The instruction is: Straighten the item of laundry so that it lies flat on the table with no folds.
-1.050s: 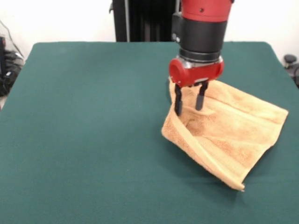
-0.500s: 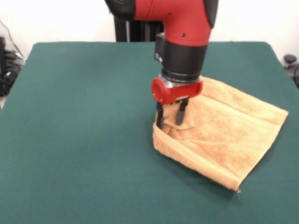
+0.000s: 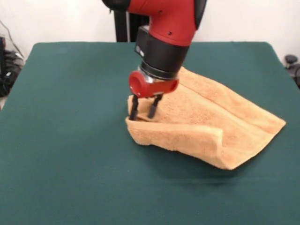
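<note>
The item of laundry (image 3: 211, 124), a tan-orange terry towel, lies right of centre on the green table (image 3: 70, 150). Its left edge is lifted and stretched, with a raised fold running along the near side to a hump at the lower right. My gripper (image 3: 143, 112) comes down from the red and black arm onto that lifted left edge. It is open at the towel, with one dark finger (image 3: 134, 108) outside the cloth and the other behind the fold. The towel's far right corner rests on the table.
Green table stretches to the left and in front of the towel. Dark cables (image 3: 7, 65) hang off the left edge, and a dark object (image 3: 293, 63) sits beyond the right edge.
The gripper has moved left and a little nearer, dragging the towel's left edge with it. The towel has been pulled longer leftward, and its near fold has risen.
</note>
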Controlling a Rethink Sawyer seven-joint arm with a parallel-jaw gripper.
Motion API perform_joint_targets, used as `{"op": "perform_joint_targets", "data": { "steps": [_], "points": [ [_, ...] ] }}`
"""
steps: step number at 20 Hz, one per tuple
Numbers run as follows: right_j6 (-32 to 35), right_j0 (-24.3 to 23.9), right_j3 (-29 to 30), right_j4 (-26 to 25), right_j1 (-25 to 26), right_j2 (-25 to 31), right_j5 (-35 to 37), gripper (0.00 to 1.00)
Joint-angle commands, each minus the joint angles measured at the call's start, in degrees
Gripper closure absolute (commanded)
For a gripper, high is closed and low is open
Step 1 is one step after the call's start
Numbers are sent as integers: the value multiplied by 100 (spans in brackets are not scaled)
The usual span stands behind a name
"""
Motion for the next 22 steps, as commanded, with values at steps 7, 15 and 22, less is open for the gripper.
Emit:
{"op": "perform_joint_targets", "data": {
  "steps": [7,15,22],
  "points": [
    [-1929,49,-350,-514,-425,567,1133,0],
    [-1725,-213,-343,-133,-445,1235,823,0],
    [-1690,-555,-121,347,-423,1555,1174,0]
  ]
}}
